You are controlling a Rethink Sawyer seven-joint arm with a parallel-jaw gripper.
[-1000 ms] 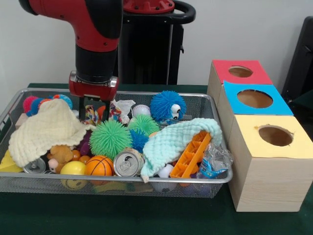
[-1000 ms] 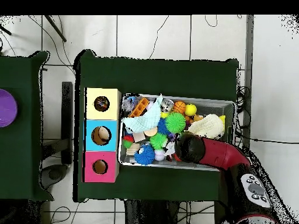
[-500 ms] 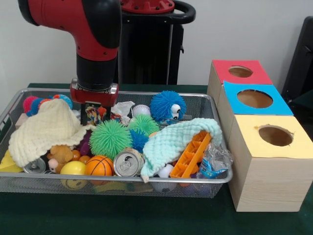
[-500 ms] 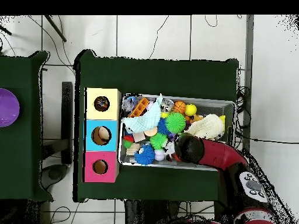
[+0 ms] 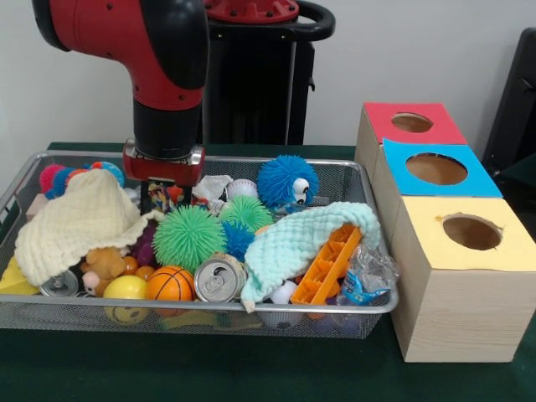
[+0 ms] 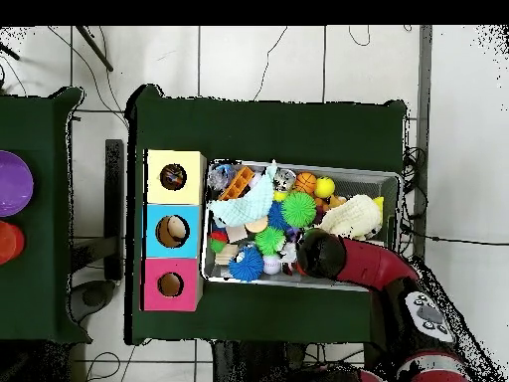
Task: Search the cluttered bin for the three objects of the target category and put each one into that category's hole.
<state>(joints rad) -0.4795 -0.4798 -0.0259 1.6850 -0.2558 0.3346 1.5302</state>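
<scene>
Front view is showing the red and black arm (image 5: pixel 163 75) reaching down into the wire bin (image 5: pixel 368 306), with the claw (image 5: pixel 163 194) sitting low among the toys at about ten o'clock from the bin's middle. Its tips are sinking into the clutter beside a crumpled wrapper (image 5: pixel 211 186), so I cannot tell how far the claw is spread or whether it is gripping anything. A green spiky ball (image 5: pixel 188 237) is lying just in front of it, a blue spiky ball (image 5: pixel 286 182) at two o'clock from that, a cream cloth (image 5: pixel 79 222) at nine o'clock. A mint cloth (image 5: pixel 297 239) is draping over an orange block (image 5: pixel 329 265), near a can (image 5: pixel 219 279) and a small basketball (image 5: pixel 170 284). On the green bench (image 5: pixel 251 368), at three o'clock from the bin, three wooden boxes are standing in a row, each with a hole: red (image 5: pixel 412 122), blue (image 5: pixel 436 168), yellow (image 5: pixel 471 232).
</scene>
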